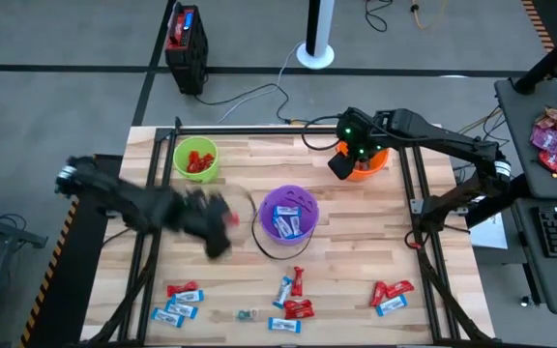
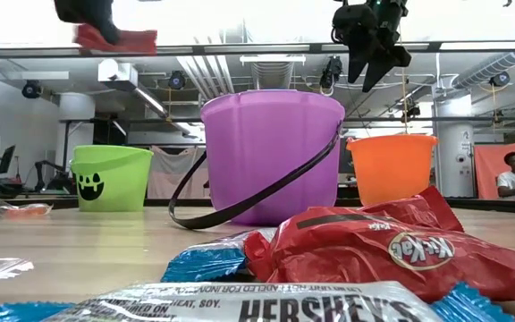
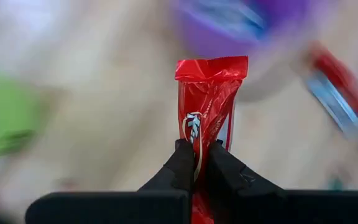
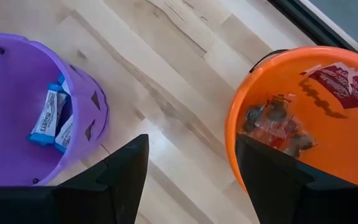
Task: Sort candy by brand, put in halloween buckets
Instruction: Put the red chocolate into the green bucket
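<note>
- "KitKat" logo on the red wrapper [image 2: 392,250] lying nearest in the low view.
- "HERSHEY'S" on the silver wrapper [image 2: 266,306] in front of it.

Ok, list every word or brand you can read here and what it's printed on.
"HERSHEY'S": white wrapper nearest the low camera.
"KitKat": red wrapper just behind it.
"...LLED ON", "MILK, SOY.": small print on that white wrapper.
Print on the candy in the purple bucket and orange bucket: too blurred to read.

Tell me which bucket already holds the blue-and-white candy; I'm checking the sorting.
The purple bucket in the middle of the table: blue-and-white bars lie inside it. The green bucket holds red wrappers, and the orange bucket holds none of the blue-and-white kind.
</note>
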